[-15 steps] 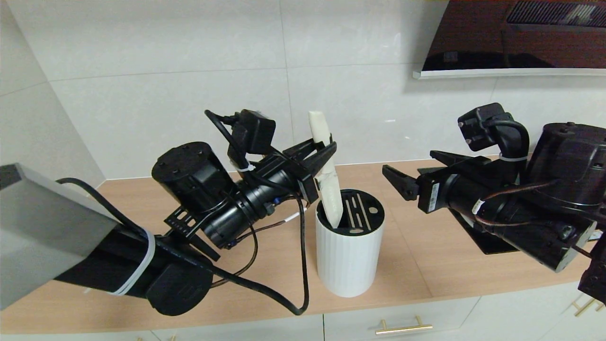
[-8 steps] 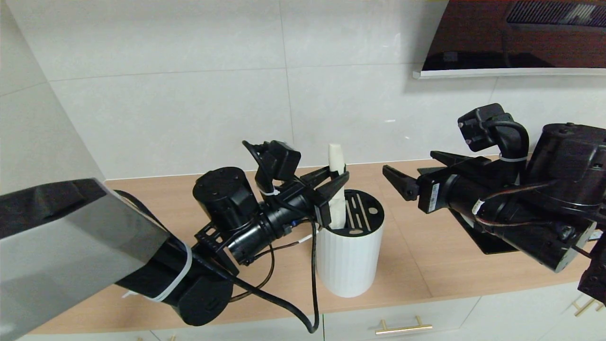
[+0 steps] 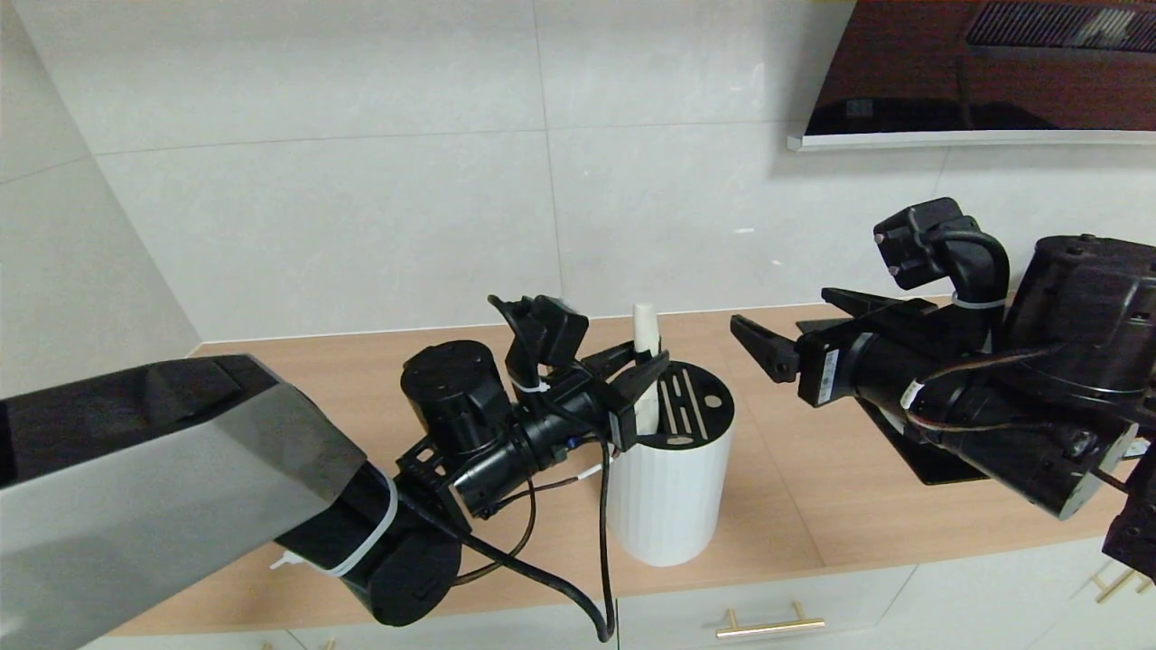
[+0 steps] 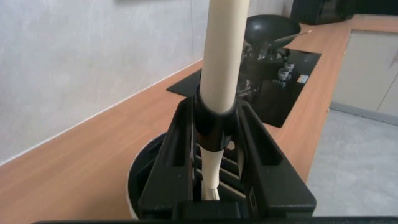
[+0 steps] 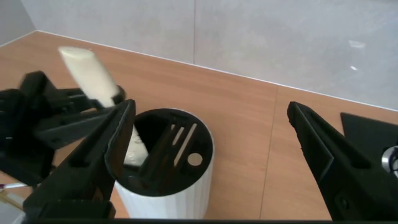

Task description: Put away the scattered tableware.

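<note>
A white ribbed utensil holder with a black slotted top stands near the counter's front edge. My left gripper is shut on a cream-handled utensil, which stands upright with its lower part down inside the holder's large opening. In the left wrist view the cream handle rises between the fingers above the holder's rim. My right gripper hangs open to the right of the holder, with nothing between its fingers. The right wrist view looks down on the holder and the handle.
A black cooktop lies on the wooden counter at the right, with a dark pan on it. A tiled wall runs behind. Drawers with brass handles sit under the counter edge.
My left gripper has come down and to the right with the utensil, sinking it deeper into the holder while the handle still stands out. The right arm has kept still.
</note>
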You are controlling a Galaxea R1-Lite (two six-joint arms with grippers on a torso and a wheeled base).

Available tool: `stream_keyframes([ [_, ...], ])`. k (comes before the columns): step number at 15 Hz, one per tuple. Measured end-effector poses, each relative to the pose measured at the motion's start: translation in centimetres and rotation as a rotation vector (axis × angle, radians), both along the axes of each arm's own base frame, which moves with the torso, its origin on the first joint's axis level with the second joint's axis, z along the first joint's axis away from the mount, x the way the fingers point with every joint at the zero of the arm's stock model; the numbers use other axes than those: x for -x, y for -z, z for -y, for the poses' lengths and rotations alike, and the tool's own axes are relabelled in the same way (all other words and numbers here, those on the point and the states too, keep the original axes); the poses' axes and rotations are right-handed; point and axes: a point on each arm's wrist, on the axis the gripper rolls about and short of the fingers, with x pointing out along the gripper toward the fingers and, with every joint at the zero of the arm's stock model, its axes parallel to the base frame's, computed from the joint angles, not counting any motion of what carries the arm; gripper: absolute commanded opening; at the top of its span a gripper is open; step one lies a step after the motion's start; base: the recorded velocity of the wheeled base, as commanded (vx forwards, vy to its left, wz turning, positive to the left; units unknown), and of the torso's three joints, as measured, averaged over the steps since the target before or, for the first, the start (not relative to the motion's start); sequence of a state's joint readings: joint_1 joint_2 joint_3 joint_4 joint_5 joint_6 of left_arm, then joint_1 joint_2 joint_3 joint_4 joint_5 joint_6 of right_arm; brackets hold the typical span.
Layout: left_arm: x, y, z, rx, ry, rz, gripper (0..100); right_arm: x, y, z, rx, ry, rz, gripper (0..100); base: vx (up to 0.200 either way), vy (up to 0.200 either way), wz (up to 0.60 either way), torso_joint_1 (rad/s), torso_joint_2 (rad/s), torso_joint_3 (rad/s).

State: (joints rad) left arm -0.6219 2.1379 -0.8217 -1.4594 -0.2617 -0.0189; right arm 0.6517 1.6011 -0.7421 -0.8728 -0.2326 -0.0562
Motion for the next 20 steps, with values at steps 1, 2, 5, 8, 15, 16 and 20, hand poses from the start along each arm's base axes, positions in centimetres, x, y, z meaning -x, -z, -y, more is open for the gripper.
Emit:
stream_keyframes([
  [1,0.0,0.1,0.0,-0.001,0.0,-0.002,100,0.0,0.0,0.0,0.001,0.0,-0.001,100,0.0,0.0,0.0,0.0,0.0,0.0],
  [2,0.0,0.0,0.0,0.002,-0.001,0.001,100,0.0,0.0,0.0,0.001,0.0,-0.001,100,0.0,0.0,0.0,0.0,0.0,0.0],
  [5,0.0,-0.2,0.0,0.007,-0.004,0.004,100,0.0,0.1,0.0,0.001,0.0,-0.002,100,0.0,0.0,0.0,0.0,0.0,0.0],
  [8,0.3,-1.4,-0.3,0.026,-0.013,0.029,100,0.0,0.0,0.0,0.002,0.0,-0.001,100,0.0,0.0,0.0,0.0,0.0,0.0],
  [15,3.8,-8.1,-8.7,0.135,-0.217,0.165,100,1.9,0.4,4.5,0.021,0.107,0.003,100,0.0,0.0,0.0,0.0,0.0,0.0],
  [16,5.3,-7.6,-10.4,0.122,-0.249,0.145,100,2.9,0.6,5.9,0.019,0.136,0.005,100,0.0,0.0,0.0,0.0,0.0,0.0],
  [20,12.7,-6.3,-15.7,0.13,-0.332,0.068,100,8.2,0.5,11.6,-0.022,0.282,0.074,100,0.0,0.0,0.0,0.0,0.0,0.0],
])
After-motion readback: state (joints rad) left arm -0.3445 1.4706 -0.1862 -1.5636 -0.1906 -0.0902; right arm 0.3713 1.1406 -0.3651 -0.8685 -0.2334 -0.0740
